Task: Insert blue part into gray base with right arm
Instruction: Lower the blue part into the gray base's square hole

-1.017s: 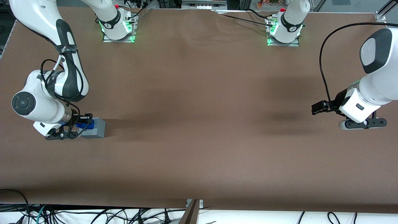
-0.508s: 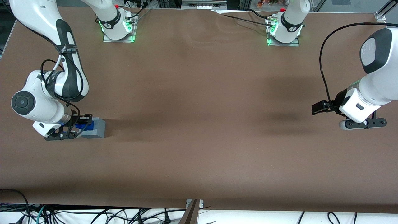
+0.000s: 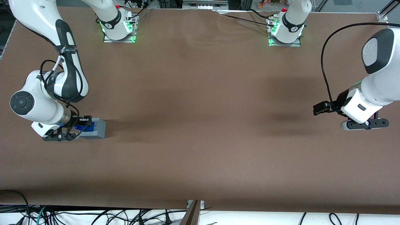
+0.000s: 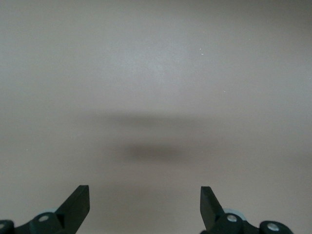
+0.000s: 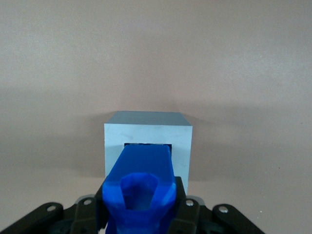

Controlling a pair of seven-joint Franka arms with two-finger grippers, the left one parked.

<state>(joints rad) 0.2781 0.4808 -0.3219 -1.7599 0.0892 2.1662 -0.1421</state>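
Observation:
My right arm's gripper [image 3: 83, 124] is shut on the blue part [image 3: 86, 126] and holds it directly over the gray base [image 3: 97, 128], which stands on the brown table toward the working arm's end. In the right wrist view the gripper [image 5: 142, 197] grips the blue part [image 5: 144, 168] between its black fingers [image 5: 181, 194]. The part's hollow end faces the camera. Its other end meets the dark square recess in the top of the gray base [image 5: 148, 130]. How deep it sits in the recess is hidden.
The brown table cover [image 3: 200, 125] spreads wide toward the parked arm [image 3: 368, 103]. The two arm mounts with green lights [image 3: 118, 28] stand farthest from the front camera. Cables [image 3: 93, 215] hang along the table's near edge.
The right wrist has drifted slightly toward the working arm's end of the table with the blue part still gripped. About as much of the blue part shows above the base as before. The base has not moved.

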